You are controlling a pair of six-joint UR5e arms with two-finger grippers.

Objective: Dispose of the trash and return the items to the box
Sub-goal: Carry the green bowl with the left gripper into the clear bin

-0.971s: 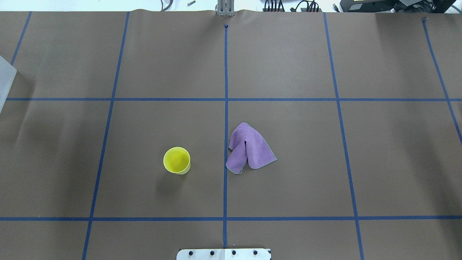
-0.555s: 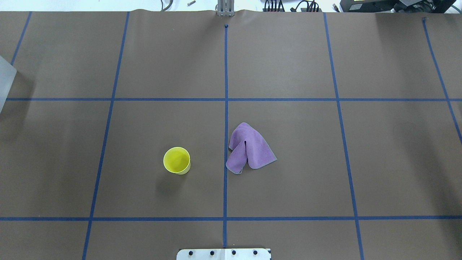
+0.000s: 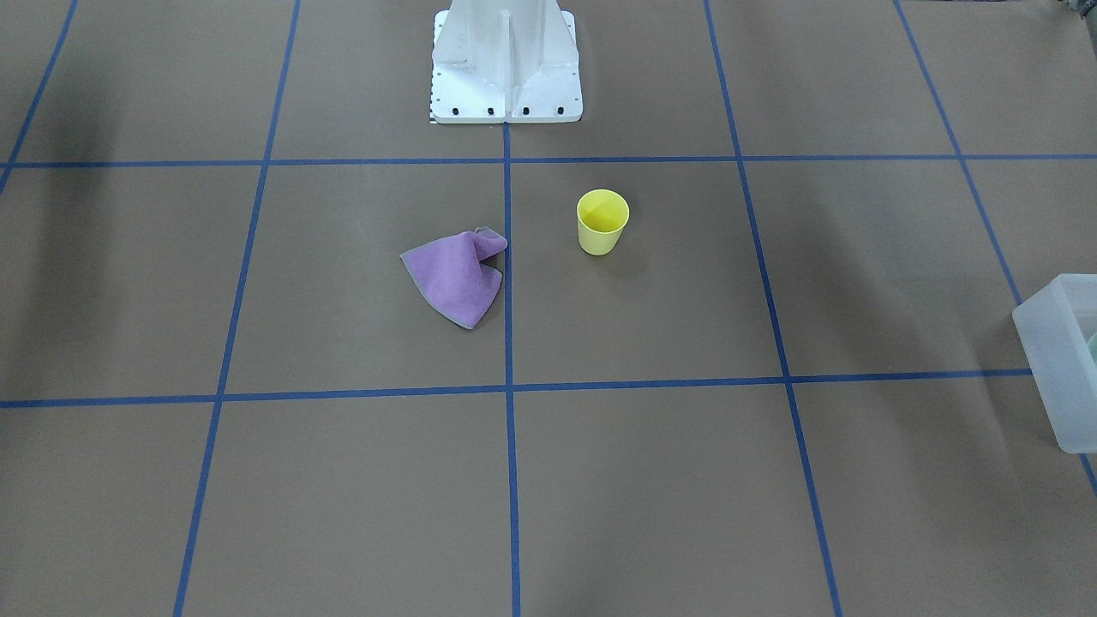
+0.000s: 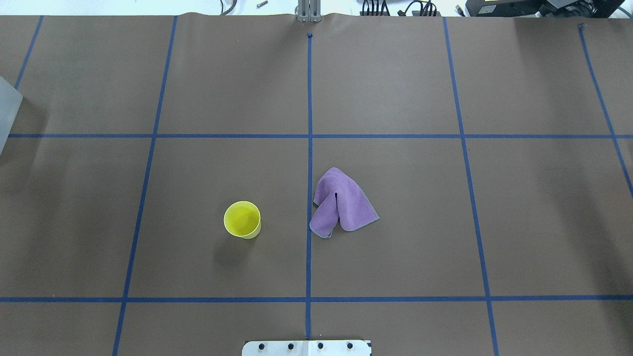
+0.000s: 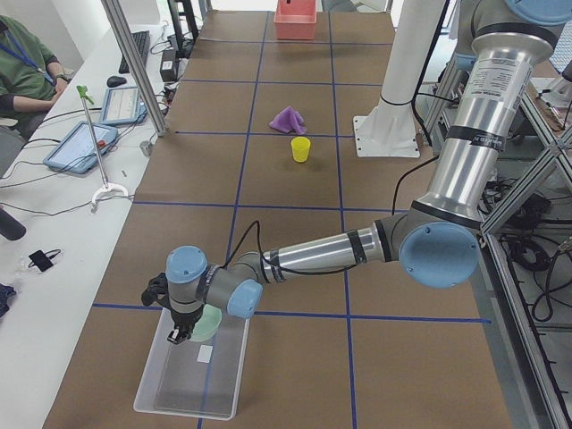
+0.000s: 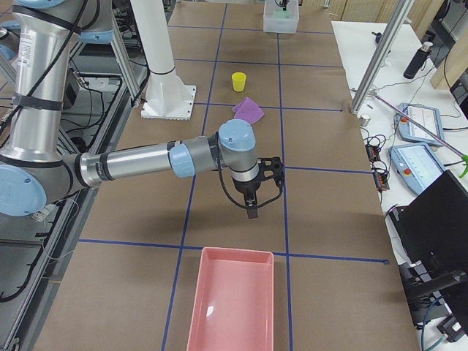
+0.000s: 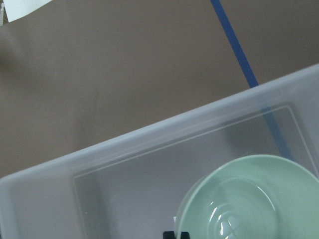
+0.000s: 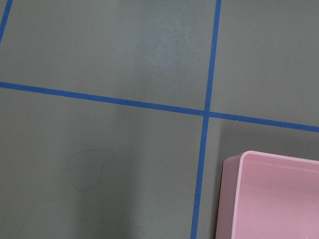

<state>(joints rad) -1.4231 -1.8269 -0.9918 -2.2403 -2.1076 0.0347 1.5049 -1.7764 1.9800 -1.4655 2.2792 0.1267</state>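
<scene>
The yellow cup (image 4: 242,220) stands upright on the brown table, left of the centre line; it also shows in the front view (image 3: 602,221). The translucent box (image 5: 192,375) sits at the table's left end, its edge showing in the overhead view (image 4: 7,113). My left gripper (image 5: 176,337) hangs over the box. In the left wrist view its dark fingertips (image 7: 171,235) sit close together on the rim of the mint-green bowl (image 7: 249,199), inside the box (image 7: 149,144). My right gripper (image 6: 251,210) hangs above bare table; I cannot tell whether it is open.
A purple cloth (image 4: 341,202) lies crumpled just right of the centre line, near the cup. A pink tray (image 6: 230,300) sits at the table's right end, close to my right gripper. The robot's white base (image 3: 506,68) stands at the near edge. An operator sits beyond the far edge, toward the right end.
</scene>
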